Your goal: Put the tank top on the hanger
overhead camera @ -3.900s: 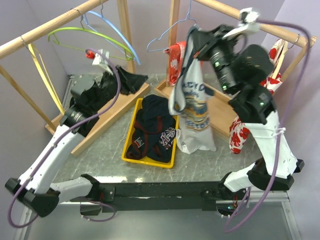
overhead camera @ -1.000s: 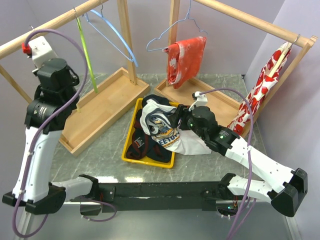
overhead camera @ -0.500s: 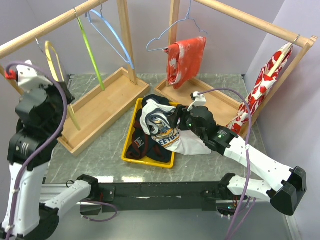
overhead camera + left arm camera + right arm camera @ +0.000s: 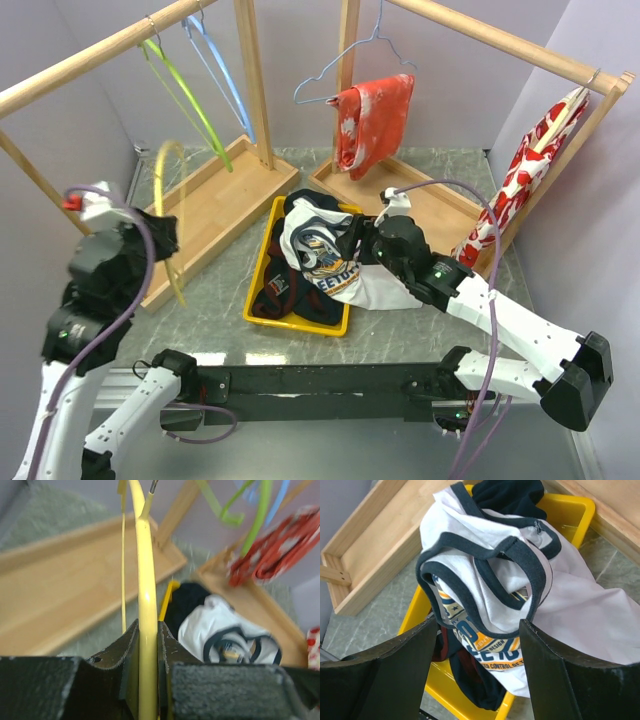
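The tank top (image 4: 330, 258), white with navy trim and a printed graphic, lies crumpled over the yellow bin's right side and onto the table. My right gripper (image 4: 364, 246) hovers just above it, open, with the cloth between and below its fingers (image 4: 477, 626). In the right wrist view the tank top (image 4: 490, 575) shows its neck and armholes bunched up. My left gripper (image 4: 163, 238) is shut on the yellow hanger (image 4: 170, 195), which stands blurred above the left wooden base, off the rail. The left wrist view shows the hanger (image 4: 145, 580) pinched in the gripper (image 4: 148, 632).
A yellow bin (image 4: 260, 268) holds dark clothes (image 4: 295, 285). Lime-green (image 4: 190, 105) and light-blue (image 4: 225, 75) hangers hang on the left rail. Red floral garments hang at the back (image 4: 375, 115) and right (image 4: 520, 170). Wooden rack bases (image 4: 205, 215) flank the bin.
My left arm has swung down and forward with the yellow hanger, away from the rail; the green and blue hangers swing. The tank top, held up high earlier, now rests on the bin.
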Controlling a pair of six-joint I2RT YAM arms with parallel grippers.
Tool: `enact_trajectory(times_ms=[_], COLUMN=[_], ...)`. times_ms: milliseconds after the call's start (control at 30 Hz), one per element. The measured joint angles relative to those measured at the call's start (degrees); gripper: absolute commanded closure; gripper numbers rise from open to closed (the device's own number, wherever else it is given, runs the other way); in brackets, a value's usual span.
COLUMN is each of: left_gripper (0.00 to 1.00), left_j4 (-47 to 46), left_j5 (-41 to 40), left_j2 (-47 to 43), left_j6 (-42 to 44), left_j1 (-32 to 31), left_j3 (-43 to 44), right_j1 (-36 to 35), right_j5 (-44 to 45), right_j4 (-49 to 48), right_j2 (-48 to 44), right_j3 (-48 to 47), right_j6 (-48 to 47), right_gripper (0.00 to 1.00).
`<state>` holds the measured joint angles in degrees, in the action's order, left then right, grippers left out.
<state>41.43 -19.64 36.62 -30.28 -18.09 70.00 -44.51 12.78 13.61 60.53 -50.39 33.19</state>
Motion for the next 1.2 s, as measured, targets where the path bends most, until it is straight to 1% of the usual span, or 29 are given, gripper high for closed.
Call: enact_trajectory(times_ms=[233,333,433,633,800,1000,1200], left_gripper=[0.99,0.99,0.99,0.99,0.99,0.99,0.99], left_j4=[-1.03,-1.70,-2.29,-3.91,-3.78,-2.51,-2.60], left_j5=[11.04,16.83,21.64,29.35,34.23,41.11,45.97], left_j2=[-4.28,-7.04,-9.79,-15.37,-17.51,-17.27,-17.11], left_j6=[-2.49,-2.43,-2.03,-0.26,1.46,4.00,6.80], left_j1=[0.00,0.00,0.00,0.00,0.00,0.00,0.00], left_j3=[-15.76,-19.93,-21.88,-22.32,-22.23,-19.85,-16.28], right_j1=[-0.15,-0.20,-0.24,-0.24,0.83,4.83,5.79], right_j5=[1.09,2.49,4.66,9.25,11.67,10.01,7.34], right_j4=[0.20,0.46,0.90,1.68,2.69,2.10,0.94], right_j2=[-0.24,-0.52,-0.85,-1.49,-1.51,-1.95,0.04], right_j3=[1.18,1.27,1.31,1.84,1.88,1.92,1.92], right_j6=[-0.04,-0.28,-0.94,-2.32,-2.86,-3.28,-3.17], right_gripper=[0.25,0.25,0.25,0.25,0.27,0.34,0.38])
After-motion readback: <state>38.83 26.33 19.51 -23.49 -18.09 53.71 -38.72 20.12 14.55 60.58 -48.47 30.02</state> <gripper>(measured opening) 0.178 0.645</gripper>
